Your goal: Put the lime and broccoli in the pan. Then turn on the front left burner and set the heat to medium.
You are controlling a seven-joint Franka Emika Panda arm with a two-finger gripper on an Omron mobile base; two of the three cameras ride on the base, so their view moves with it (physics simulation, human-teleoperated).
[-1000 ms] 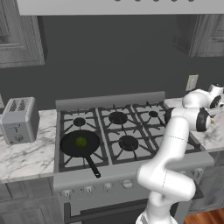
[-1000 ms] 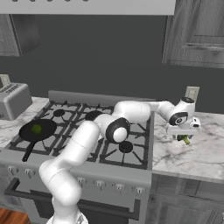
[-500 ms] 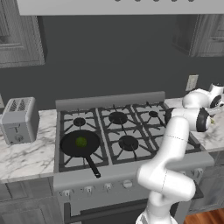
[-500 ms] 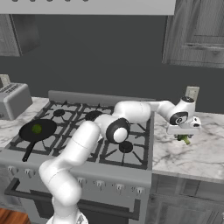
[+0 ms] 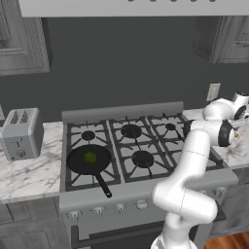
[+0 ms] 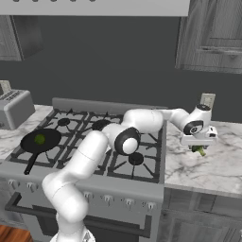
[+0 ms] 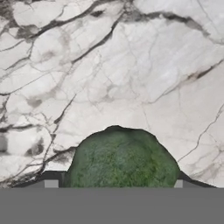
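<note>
The broccoli (image 7: 120, 159) lies on the marble counter to the right of the stove, a dark green floret (image 6: 200, 150) under my hand. My gripper (image 7: 114, 184) reaches down over it, a finger tip pressed against each side of the head, shut on it. In the right base view the gripper (image 6: 198, 147) sits low over the counter. The lime (image 5: 90, 157) rests inside the black pan (image 5: 75, 168). The pan (image 6: 28, 144) stands on the front left burner (image 5: 73, 181), handle toward the front edge, and covers the burner cap.
A toaster (image 5: 20, 133) stands on the left counter. Stove knobs (image 5: 98, 211) line the front panel. A wall outlet (image 6: 206, 100) is behind my hand. The other burner grates (image 5: 141, 158) lie between the pan and the right counter (image 6: 208, 170).
The fingers have stayed at the broccoli's sides. The arm and the broccoli have stayed in place.
</note>
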